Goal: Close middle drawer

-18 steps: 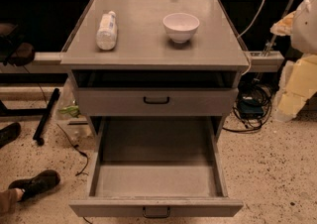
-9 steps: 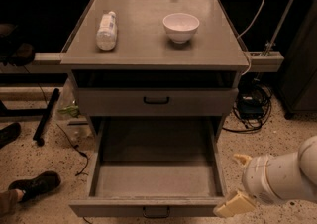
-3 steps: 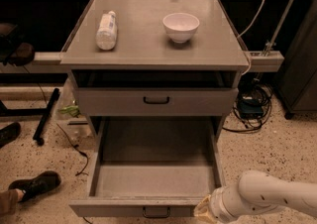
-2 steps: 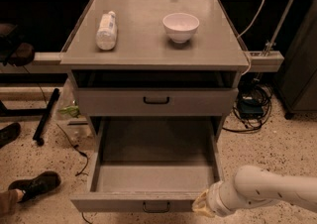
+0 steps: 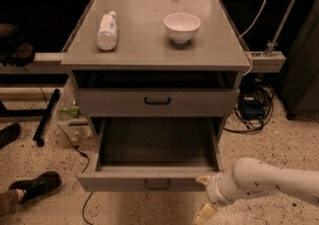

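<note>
The middle drawer (image 5: 124,178) is a wide grey drawer with a small dark centre handle (image 5: 157,184). It stands pulled out of the cabinet, and its inside (image 5: 157,142) is bare. The drawer above it (image 5: 157,101) sits almost flush. The lowest drawer is hidden under the open one. My gripper (image 5: 203,197) is at the lower right, at the right end of the middle drawer's front. Its fingers are spread, the upper fingertip (image 5: 202,179) is against the front panel's right end, and the lower one (image 5: 205,214) hangs below it. It holds nothing.
On the cabinet top (image 5: 149,50) a white bottle (image 5: 107,30) lies on its side and a white bowl (image 5: 182,26) stands. A person's shoe (image 5: 35,184) is on the floor at the left. Cables (image 5: 254,107) lie at the right. A dark cabinet (image 5: 304,69) stands at the far right.
My arm came down from the right to the drawer's front right corner. The middle drawer's front has slid back toward the cabinet and sticks out less than before.
</note>
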`<state>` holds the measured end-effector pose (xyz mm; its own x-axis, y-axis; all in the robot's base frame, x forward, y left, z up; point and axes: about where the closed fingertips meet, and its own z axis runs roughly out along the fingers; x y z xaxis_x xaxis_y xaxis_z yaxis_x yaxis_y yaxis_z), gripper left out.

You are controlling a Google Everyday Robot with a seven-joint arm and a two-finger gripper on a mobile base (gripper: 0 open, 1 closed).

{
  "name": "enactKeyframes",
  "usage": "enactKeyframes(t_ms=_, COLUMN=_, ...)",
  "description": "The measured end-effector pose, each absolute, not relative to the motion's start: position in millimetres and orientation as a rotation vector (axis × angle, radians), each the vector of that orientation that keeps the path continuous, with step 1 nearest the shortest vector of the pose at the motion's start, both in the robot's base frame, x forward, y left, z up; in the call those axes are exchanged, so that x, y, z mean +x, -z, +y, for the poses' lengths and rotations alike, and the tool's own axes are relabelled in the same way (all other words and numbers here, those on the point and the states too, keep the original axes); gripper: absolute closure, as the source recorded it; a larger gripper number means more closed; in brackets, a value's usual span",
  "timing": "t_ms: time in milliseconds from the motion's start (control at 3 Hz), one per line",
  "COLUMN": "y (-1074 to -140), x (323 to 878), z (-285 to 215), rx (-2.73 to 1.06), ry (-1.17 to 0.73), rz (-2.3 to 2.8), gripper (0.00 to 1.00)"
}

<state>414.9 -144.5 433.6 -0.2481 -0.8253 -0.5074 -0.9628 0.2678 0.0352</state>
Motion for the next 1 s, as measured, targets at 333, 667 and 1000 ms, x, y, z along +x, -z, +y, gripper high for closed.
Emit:
enactKeyframes(t_ms=333, y=-424.4, x=452.0, z=-140.4, rx=-1.616, ry=-0.453, rz=2.141, gripper=0.00)
enactKeyframes(t_ms=667, y=-424.3, x=452.2, z=-139.9, rx=-1.615, ry=-0.453, rz=2.142, gripper=0.00)
enactKeyframes(t_ms=1000, y=-424.4, x=451.5, z=-141.2, rx=-1.591, ry=-0.458, rz=2.153, gripper=0.00)
